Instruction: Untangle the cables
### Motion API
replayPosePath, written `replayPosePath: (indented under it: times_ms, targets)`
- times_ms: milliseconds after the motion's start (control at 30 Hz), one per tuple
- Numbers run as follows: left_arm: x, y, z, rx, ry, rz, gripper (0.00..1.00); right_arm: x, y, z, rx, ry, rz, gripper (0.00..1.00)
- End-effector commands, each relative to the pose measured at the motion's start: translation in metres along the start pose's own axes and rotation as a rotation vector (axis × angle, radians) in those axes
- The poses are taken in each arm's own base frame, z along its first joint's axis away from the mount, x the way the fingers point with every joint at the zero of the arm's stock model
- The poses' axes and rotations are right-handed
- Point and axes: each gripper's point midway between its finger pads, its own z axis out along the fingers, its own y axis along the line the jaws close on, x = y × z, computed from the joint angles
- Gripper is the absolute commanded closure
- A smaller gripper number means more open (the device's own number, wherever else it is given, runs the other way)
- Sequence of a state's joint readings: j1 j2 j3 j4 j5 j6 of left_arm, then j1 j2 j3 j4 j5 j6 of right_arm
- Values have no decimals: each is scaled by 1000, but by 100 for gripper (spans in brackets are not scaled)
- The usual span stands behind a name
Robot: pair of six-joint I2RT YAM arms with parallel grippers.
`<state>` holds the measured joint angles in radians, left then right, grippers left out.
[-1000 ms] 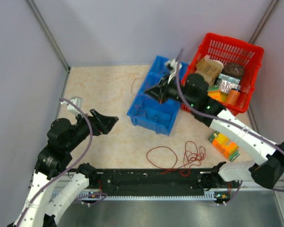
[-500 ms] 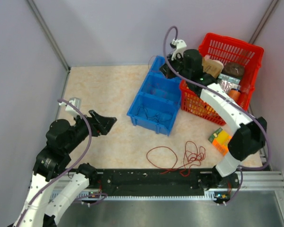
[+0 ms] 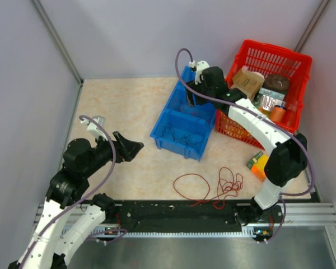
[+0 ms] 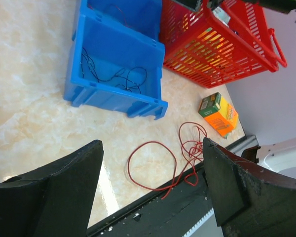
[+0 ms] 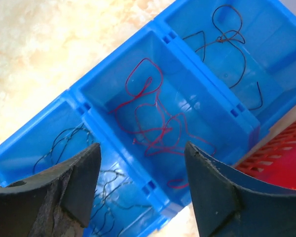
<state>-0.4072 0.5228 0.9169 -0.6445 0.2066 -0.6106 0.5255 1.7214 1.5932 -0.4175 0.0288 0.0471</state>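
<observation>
Red cable, loose (image 3: 229, 185): thread-thin, lying in one wide loop and a small snarl on the tabletop (image 3: 123, 106), on the robot's side of the blue bin (image 3: 176, 147) and well apart from it.

Red cable, binned (image 5: 150, 118): loosely coiled on the floor of the blue bin's middle compartment.

Dark cables (image 5: 227, 34): one strand curls in the compartment on one side of the binned red cable. More lie tangled in the compartment on its other side, which is the bin's end nearest the robot.

Right gripper (image 5: 140, 158): hangs over the far part of the blue bin, pointing down into it. Jaws are spread with nothing between them. The binned red cable lies straight below the gap, apart from both fingers. The dark cables lie off to either side of the jaws.

Left gripper (image 3: 131, 148): held above the tabletop, left of the blue bin and clear of it. Jaws are spread wide and hold nothing. In its wrist view the bin's near compartment with its dark tangle sits beyond the gap, and the loose red cable lies between the two fingers, farther off, neither touched.

Red basket (image 3: 235, 126): stands against the right side of the blue bin and holds assorted packets.

Orange and green box (image 3: 259, 163): on the tabletop, right of the blue bin's near corner, just beside the basket.
</observation>
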Motion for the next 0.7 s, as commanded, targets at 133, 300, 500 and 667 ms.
replayPosePath:
  times_ms: [133,300,500,667]
  targets:
    - [23,-11,27,135,93,-42,15,4,25,-128,-38,-74,33,30]
    - [49,-11,47,199,188,-106,17,105,86,-149,-239,24,1,30]
    - [86,-17,72,264,341,-150,22,182,50,-161,-38,118,261,30]
    - [108,-29,81,263,411,-140,23,241,8,-178,237,140,568,37]
